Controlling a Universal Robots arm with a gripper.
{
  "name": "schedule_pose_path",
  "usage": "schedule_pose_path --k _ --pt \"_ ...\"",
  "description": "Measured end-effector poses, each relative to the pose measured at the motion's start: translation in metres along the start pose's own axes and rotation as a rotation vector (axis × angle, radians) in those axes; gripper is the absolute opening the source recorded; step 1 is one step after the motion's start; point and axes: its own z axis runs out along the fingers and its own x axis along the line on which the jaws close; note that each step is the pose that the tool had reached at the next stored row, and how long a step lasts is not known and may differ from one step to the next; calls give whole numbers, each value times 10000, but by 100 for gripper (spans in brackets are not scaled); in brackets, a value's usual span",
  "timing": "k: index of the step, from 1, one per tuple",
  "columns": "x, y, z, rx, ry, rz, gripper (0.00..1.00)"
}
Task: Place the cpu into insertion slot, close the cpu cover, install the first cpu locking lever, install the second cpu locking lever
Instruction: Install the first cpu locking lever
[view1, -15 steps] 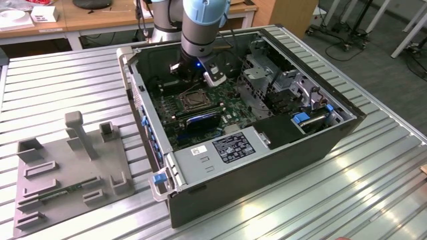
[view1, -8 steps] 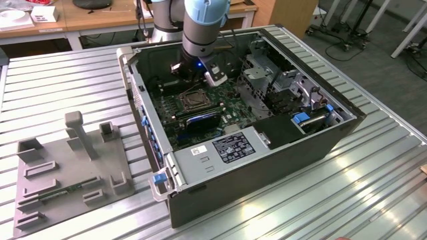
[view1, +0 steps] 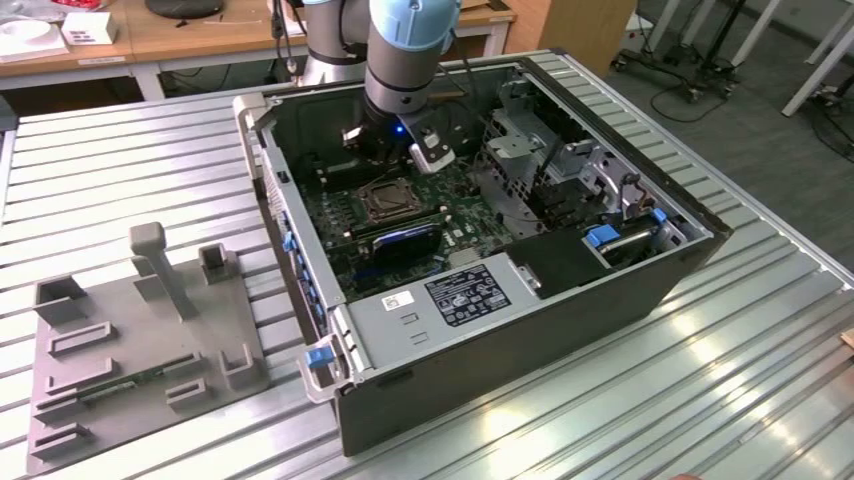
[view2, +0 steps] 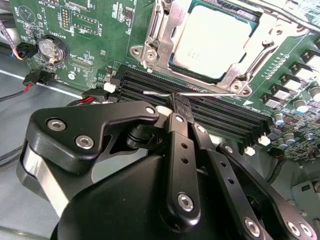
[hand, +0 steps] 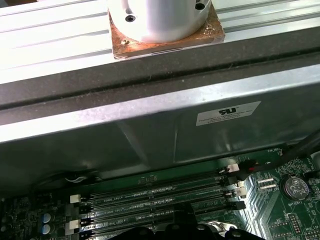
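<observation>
Silvery-tan cpu (view2: 216, 40) seated in the slot (view2: 176, 56) on the green board; metal cover (view2: 155, 42) frames it, apparently down; gripper (view2: 180, 102) over the black memory slots (view2: 220, 117) just beside, fingers drawn together on a thin wire lever (view2: 200, 93). Judged: lever stiff, springy, slippery; pinch near its free end.

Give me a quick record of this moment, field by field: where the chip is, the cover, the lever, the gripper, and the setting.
cpu: seated in the insertion slot, pale face up
cpu cover: metal frame down around the chip
locking lever: thin metal rod lying along the socket's edge, beside the memory slots
gripper: fingertips together at the lever rod, above the memory slots
setting: open computer case lying on a slatted metal table
</observation>
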Motion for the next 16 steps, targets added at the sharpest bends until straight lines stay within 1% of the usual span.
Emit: schedule_pose_path --k 16 --pt "7 15 10 3 0 1 10"
